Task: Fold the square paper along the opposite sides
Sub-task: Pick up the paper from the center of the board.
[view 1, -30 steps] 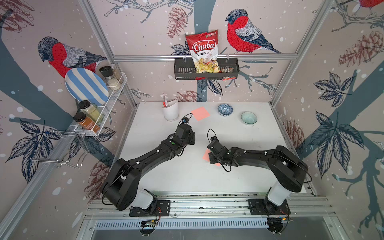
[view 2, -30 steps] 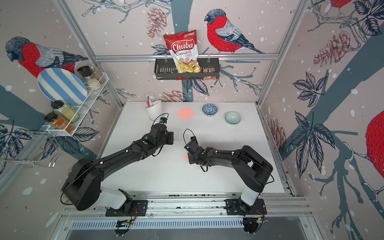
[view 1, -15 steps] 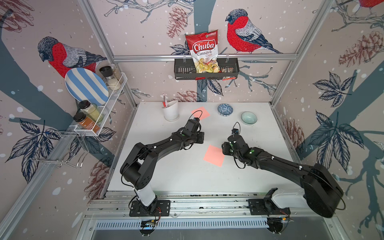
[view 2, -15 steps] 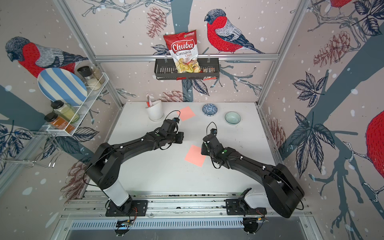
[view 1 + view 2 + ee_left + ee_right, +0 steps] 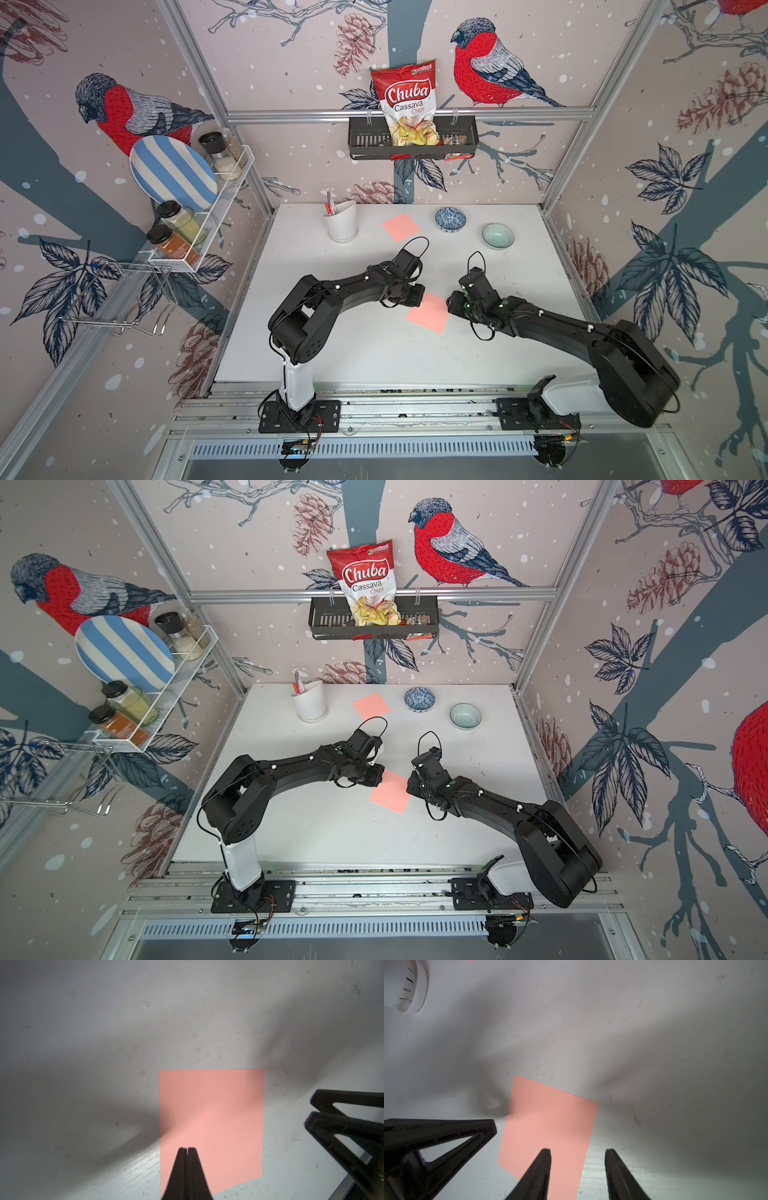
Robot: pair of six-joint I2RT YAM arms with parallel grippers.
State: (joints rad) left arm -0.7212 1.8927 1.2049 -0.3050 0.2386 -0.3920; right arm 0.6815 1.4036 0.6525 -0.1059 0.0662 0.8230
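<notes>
Two grippers flank a pink paper (image 5: 428, 314) lying flat in the middle of the white table (image 5: 374, 353). Over its left edge the left gripper (image 5: 187, 1148) is clenched tight, grasping nothing. Over its right edge the right gripper (image 5: 578, 1150) stands released, one finger above the sheet, one above bare table.

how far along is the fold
Done: nothing yet; the paper lies flat and uncreased on the table. In hand: the left gripper, shut, reaches in over one edge, and the right gripper, open, straddles another edge. Left: the whole fold.
</notes>
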